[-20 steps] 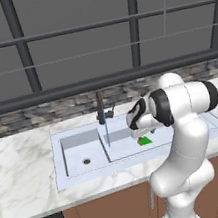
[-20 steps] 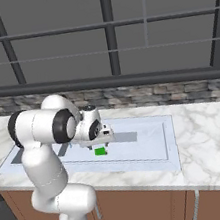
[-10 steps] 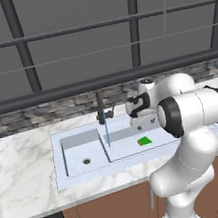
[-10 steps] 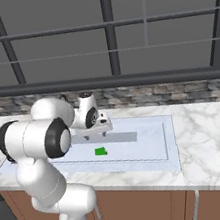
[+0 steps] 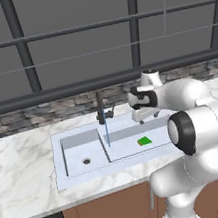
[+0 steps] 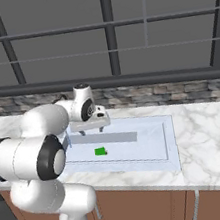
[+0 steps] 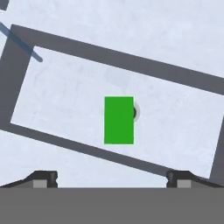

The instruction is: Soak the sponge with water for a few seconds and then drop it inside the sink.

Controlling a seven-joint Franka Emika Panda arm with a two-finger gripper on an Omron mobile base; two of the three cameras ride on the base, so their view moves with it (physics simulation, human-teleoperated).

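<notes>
The green sponge (image 5: 145, 140) (image 6: 101, 152) (image 7: 119, 120) lies flat on the floor of the wider basin of the pale sink (image 5: 59, 163) (image 6: 171, 142), partly covering the dark drain (image 7: 135, 112). My gripper (image 5: 149, 118) (image 6: 91, 131) (image 7: 111, 179) hangs well above the sponge, pointing down, open, with nothing between its fingers. A thin light-blue stream of water (image 5: 106, 131) (image 7: 26, 46) falls from the black faucet (image 5: 101, 110) into the basin, left of the sponge and not touching it.
The smaller left basin with its own drain (image 5: 86, 161) lies beside the wider one. Marble counter (image 5: 20, 167) (image 6: 213, 140) surrounds the sink. A stone backsplash and a large window run behind. Wooden cabinets sit below.
The sponge has left the gripper and now rests on the basin floor. The gripper has risen away from it, and its jaws have spread a little wider.
</notes>
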